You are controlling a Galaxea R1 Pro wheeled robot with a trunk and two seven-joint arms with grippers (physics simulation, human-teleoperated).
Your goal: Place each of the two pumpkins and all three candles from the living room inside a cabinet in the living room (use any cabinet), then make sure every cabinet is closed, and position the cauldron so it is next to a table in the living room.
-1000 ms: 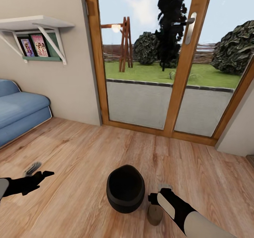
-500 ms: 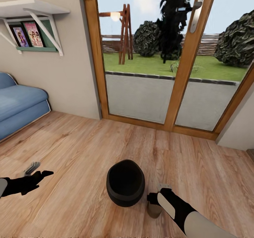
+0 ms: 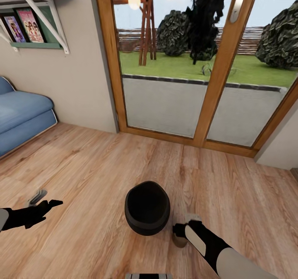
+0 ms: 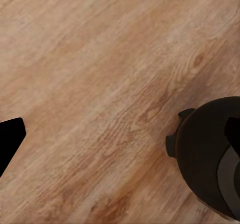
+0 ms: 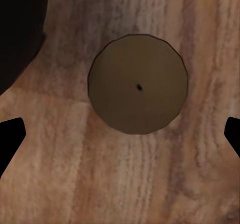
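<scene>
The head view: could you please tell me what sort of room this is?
Probably a living room: a blue sofa by the wall, a shelf with pictures, and glazed wooden doors onto a garden.

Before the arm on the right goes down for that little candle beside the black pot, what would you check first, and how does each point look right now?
1. Candle upright on the floor, wick up: ok.
2. Right gripper open, dark fingers wide on either side: ok.
3. Candle centred between the fingers: not ok; in the right wrist view it sits ahead of the tips, slightly off centre.
4. Room beside the cauldron: ok, a strip of wooden floor shows between it and the candle, though the gap is narrow.
5. Height of the gripper above the candle: cannot tell.
6. Left gripper out of the way: ok, it is held over bare floor, apart from the cauldron.
</scene>
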